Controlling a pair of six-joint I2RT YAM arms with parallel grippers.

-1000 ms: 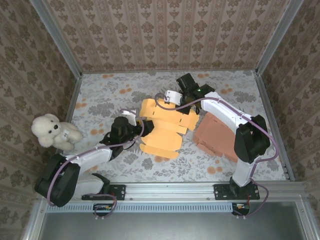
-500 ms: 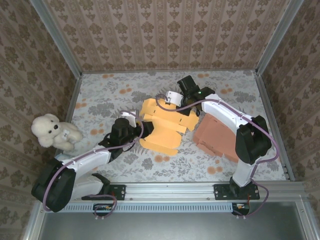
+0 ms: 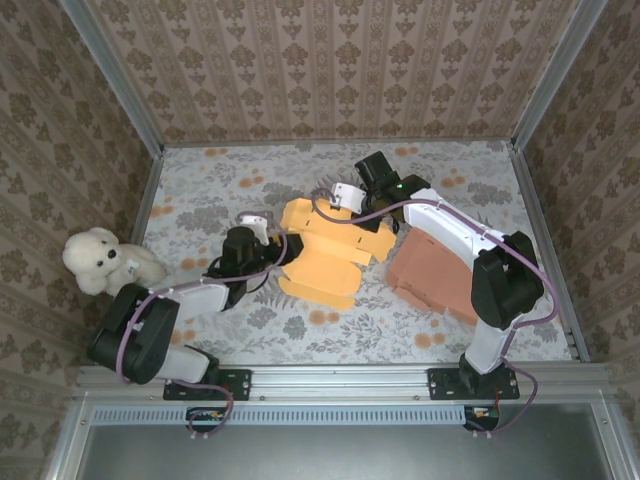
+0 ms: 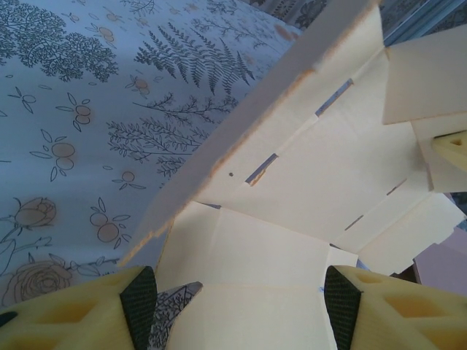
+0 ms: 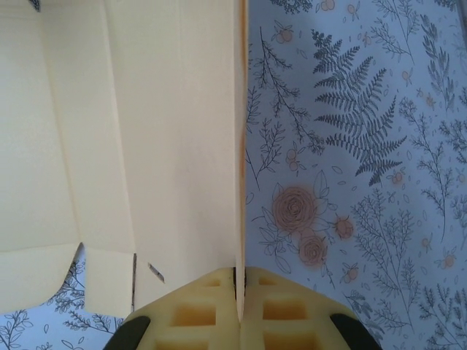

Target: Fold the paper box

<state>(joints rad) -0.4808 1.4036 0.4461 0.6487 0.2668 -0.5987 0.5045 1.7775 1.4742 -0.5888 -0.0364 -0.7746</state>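
The paper box (image 3: 330, 250) is a flat, unfolded orange sheet with flaps, lying mid-table. My left gripper (image 3: 275, 250) is at its left edge. In the left wrist view the left gripper (image 4: 239, 310) is open, and a pale flap of the paper box (image 4: 292, 182) lies between the wide-spread fingers (image 4: 139, 306) without being pinched. My right gripper (image 3: 347, 203) is at the box's far edge. In the right wrist view the right gripper (image 5: 239, 292) is shut on a thin raised edge of the paper box (image 5: 175, 131).
A white teddy bear (image 3: 105, 262) sits at the left wall. A brown folded box (image 3: 435, 270) lies right of the orange sheet, under the right arm. Patterned walls enclose the floral tabletop (image 3: 230, 185) on three sides.
My left gripper has slid up to the box's left edge and its jaws have widened slightly. The left elbow swung toward the bear. The right gripper keeps its pinch.
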